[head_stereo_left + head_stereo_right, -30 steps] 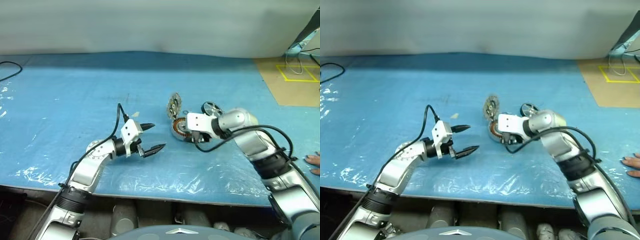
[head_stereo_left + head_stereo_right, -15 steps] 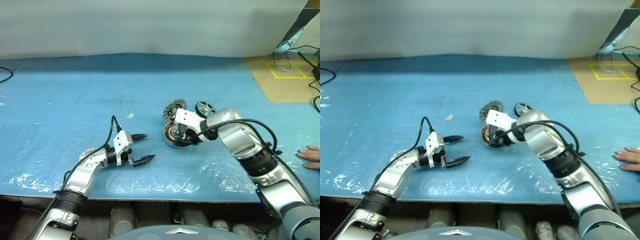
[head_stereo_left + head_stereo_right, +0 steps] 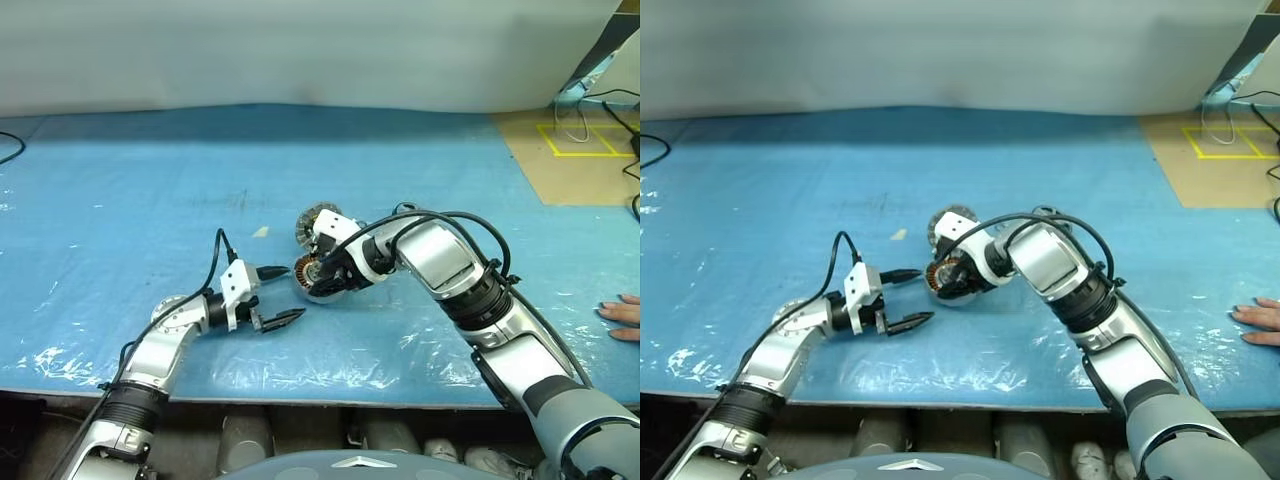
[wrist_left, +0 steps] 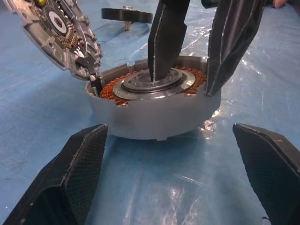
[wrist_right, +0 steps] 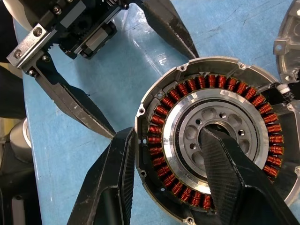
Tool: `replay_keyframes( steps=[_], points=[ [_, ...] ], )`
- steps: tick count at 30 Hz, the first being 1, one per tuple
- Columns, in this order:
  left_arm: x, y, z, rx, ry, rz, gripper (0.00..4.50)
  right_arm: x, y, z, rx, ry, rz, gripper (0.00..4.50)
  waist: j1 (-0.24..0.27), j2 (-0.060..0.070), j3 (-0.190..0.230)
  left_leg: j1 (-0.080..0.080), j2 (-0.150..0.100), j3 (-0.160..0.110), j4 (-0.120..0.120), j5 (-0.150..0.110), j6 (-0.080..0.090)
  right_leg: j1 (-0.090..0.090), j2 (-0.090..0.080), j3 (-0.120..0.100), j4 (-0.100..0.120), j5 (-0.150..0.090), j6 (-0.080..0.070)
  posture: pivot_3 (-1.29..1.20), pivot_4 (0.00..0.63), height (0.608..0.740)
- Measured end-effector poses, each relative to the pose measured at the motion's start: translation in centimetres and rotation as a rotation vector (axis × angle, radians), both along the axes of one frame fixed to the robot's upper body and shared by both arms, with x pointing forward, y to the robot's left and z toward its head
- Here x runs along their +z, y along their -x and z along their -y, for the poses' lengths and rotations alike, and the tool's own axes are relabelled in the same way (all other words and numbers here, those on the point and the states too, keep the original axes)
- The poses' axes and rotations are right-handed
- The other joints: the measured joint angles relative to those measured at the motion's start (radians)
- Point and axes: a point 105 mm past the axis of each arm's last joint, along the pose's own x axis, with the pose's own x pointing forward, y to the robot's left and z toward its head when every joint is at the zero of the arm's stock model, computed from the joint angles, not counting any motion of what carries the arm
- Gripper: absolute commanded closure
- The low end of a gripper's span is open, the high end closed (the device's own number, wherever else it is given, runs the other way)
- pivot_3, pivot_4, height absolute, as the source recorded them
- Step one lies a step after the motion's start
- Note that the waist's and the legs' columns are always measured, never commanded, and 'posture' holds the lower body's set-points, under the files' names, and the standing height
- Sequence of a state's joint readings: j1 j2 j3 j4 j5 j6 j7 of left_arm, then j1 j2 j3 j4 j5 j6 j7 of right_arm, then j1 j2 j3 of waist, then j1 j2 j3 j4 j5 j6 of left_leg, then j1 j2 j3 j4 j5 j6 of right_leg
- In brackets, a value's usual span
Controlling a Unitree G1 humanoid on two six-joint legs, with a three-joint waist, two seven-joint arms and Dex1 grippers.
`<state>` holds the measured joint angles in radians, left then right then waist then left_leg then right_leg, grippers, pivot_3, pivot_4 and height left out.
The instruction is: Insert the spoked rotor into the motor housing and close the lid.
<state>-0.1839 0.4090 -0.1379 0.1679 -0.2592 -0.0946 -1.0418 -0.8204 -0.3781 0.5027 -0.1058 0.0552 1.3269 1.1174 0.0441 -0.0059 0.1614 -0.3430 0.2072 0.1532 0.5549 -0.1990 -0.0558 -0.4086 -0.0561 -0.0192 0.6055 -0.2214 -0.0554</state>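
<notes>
The motor housing (image 3: pixel 312 279) lies on the blue sheet, a ring of copper windings around its silver hub (image 5: pixel 213 136). Its lid (image 3: pixel 317 222) stands raised at the far rim, toothed inner face showing. My right gripper (image 3: pixel 318 283) reaches down onto the housing and is shut on it. One finger (image 5: pixel 225 173) sits in the hub's bore and the other (image 5: pixel 112 183) lies against the outer wall. My left gripper (image 3: pixel 290 293) is open, level, just left of the housing without touching it. The spoked rotor (image 4: pixel 126 15) stands on its shaft on the sheet behind the housing.
A person's hand (image 3: pixel 622 318) rests on the sheet at the right edge. Brown floor with yellow tape (image 3: pixel 575 150) lies far right, and a black cable (image 3: pixel 10 150) far left. The table's front edge (image 3: pixel 330 385) runs just below both arms.
My right gripper has swung left and rolled its wrist, dragging the housing with its lid toward the left gripper. The left gripper has stayed open and nearly still.
</notes>
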Motion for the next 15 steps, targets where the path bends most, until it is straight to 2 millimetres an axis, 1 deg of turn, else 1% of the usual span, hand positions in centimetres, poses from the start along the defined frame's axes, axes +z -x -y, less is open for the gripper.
replay_keyframes(
  steps=[3, 7, 10, 12, 15],
  points=[
    [0.51, -0.26, 0.23, 0.000, 0.002, 0.011, 0.00, -0.03, -0.04, 0.04, -0.005, -0.004, -0.003, 2.41, 0.000, 0.000, 0.000, 0.000, 0.000, 0.000, 0.000, 0.000, 0.000, 0.000, 0.000, 0.000, 0.000, 0.000, 0.000, 0.00, 0.150, 0.740],
    [0.54, -0.32, 0.37, 0.005, 0.008, 0.006, 0.00, -0.10, -0.12, -0.08, 0.001, -0.001, 0.014, 2.41, 0.000, 0.000, 0.000, 0.001, 0.000, 0.000, 0.000, 0.000, 0.000, 0.001, 0.000, 0.000, 0.000, 0.000, 0.000, 0.00, 0.150, 0.740],
    [0.62, -0.46, 0.38, 0.010, 0.008, 0.004, 0.00, -0.37, -0.41, -0.19, 0.008, 0.002, 0.037, 1.72, -0.001, 0.000, 0.000, 0.002, 0.000, 0.000, 0.000, 0.000, -0.001, 0.002, 0.000, 0.000, 0.001, 0.000, 0.000, 0.00, 0.150, 0.740],
    [0.63, -0.39, 0.52, 0.002, 0.007, 0.002, 0.00, -0.53, -0.36, -0.54, 0.023, -0.006, 0.038, 1.12, 0.001, 0.001, 0.000, 0.001, 0.000, 0.000, 0.000, 0.001, -0.001, 0.001, 0.000, 0.000, 0.001, 0.000, 0.000, 0.00, 0.150, 0.740],
    [0.80, -0.25, 0.58, -0.009, 0.012, -0.009, 0.00, -0.39, -0.42, -0.48, 0.023, -0.011, 0.032, 1.12, 0.003, 0.001, 0.000, 0.001, -0.001, 0.000, 0.001, 0.001, -0.001, 0.001, -0.001, 0.000, 0.001, 0.000, 0.000, 0.00, 0.150, 0.740]
  ],
)
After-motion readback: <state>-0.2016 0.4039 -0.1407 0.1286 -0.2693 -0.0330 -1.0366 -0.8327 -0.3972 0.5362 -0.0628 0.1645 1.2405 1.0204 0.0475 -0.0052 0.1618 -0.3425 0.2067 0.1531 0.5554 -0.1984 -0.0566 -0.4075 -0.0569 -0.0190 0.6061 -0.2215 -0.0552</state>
